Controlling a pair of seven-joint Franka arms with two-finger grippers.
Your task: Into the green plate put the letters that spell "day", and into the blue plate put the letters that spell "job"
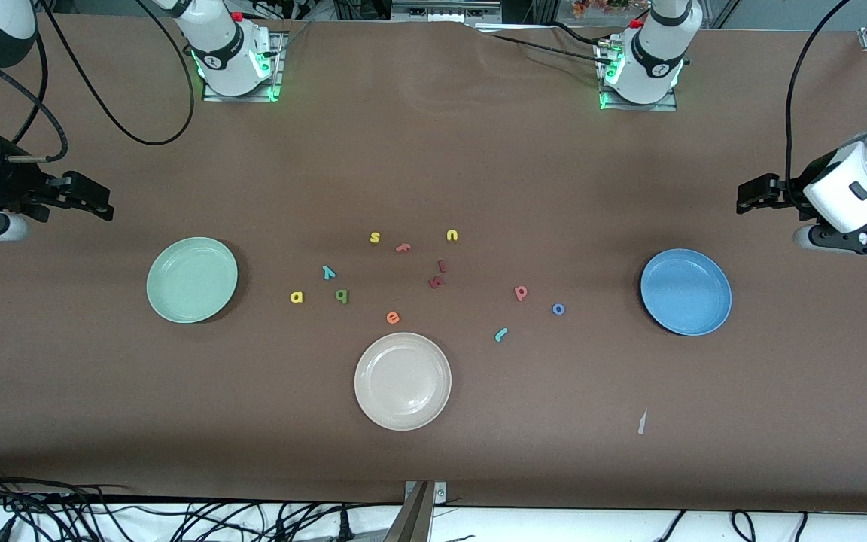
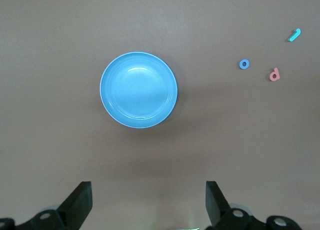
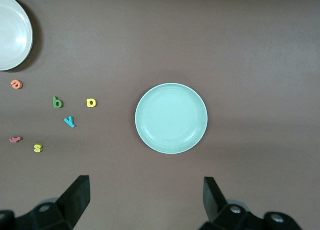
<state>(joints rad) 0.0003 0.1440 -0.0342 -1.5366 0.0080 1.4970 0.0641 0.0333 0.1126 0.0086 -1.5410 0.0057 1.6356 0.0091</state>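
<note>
The green plate (image 1: pixel 192 279) (image 3: pixel 171 118) lies toward the right arm's end of the table and holds nothing. Beside it lie the yellow "a" (image 1: pixel 296 296) (image 3: pixel 91 103), green "b" (image 1: pixel 342 295) (image 3: pixel 58 102) and teal "y" (image 1: pixel 328 272) (image 3: pixel 70 121). The blue plate (image 1: pixel 685 291) (image 2: pixel 138 89) lies bare toward the left arm's end. Near it are the salmon "d" (image 1: pixel 521 292) (image 2: pixel 274 74), blue "o" (image 1: pixel 558 309) (image 2: pixel 244 64) and teal "j" (image 1: pixel 501 334) (image 2: pixel 294 35). My right gripper (image 1: pixel 104 206) (image 3: pixel 147 197) hangs open over bare table beside the green plate. My left gripper (image 1: pixel 746 197) (image 2: pixel 149 200) hangs open over bare table beside the blue plate.
A cream-white plate (image 1: pixel 403 381) (image 3: pixel 10 32) sits nearest the front camera, mid-table. Other letters lie in the middle: yellow "s" (image 1: pixel 375 237), salmon "f" (image 1: pixel 403 247), yellow "u" (image 1: pixel 452 235), dark red letters (image 1: pixel 437 281), orange "e" (image 1: pixel 393 318). A paper scrap (image 1: pixel 641 421) lies near the front edge.
</note>
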